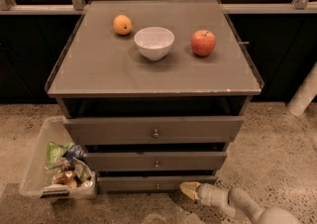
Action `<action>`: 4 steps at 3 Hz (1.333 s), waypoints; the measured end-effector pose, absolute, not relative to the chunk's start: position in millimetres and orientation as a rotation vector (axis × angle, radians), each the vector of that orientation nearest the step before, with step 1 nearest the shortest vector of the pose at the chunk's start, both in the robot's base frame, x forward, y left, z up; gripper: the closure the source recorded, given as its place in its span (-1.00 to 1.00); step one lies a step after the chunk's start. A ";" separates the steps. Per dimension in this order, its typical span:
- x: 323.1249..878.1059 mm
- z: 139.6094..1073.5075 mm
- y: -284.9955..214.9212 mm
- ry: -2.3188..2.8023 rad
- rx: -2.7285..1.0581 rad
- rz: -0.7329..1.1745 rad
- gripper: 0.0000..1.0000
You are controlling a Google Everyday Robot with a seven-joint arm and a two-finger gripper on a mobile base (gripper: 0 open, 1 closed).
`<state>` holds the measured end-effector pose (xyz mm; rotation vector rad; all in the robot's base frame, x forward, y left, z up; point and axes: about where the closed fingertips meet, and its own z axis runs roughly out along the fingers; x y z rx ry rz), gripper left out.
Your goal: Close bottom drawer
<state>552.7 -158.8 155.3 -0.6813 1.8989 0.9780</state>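
A speckled stone floor (277, 148) carries a dark grey-brown wooden cabinet whose flat worktop (148, 77) holds a round orange (122, 24), a white bowl (154, 42) and a red apple (203, 42), with a clear plastic bin (37, 163) of packets by its left foot. The dark grey-brown bottom drawer (133, 184), lowest of three with one small round metal knob (157, 185), sits just above the floor. The pale, yellow-tipped tool (190, 190) lies low at that drawer front's right end, just beside or touching it, and whether it is apart or together cannot be told.
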 end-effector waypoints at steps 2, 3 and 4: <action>559.8 160.2 -152.5 1.886 -0.708 0.969 1.00; 532.6 154.3 -173.3 1.947 -0.634 0.989 1.00; 486.2 157.6 -218.6 2.040 -0.455 0.976 1.00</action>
